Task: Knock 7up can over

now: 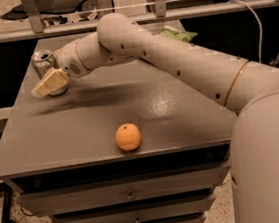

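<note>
The 7up can [42, 61] stands upright at the far left of the grey table [180, 114], its pull-tab top showing. My gripper [47, 84] reaches across from the right and sits right in front of the can, covering its lower half and touching or nearly touching it. The cream fingers [50, 82] point left and down toward the table's left edge.
An orange fruit [128, 137] lies near the table's front edge. A green chip bag [180, 33] lies at the back, partly behind my arm. The table top sits on a cabinet with drawers [128, 192]. A railing and chairs stand behind.
</note>
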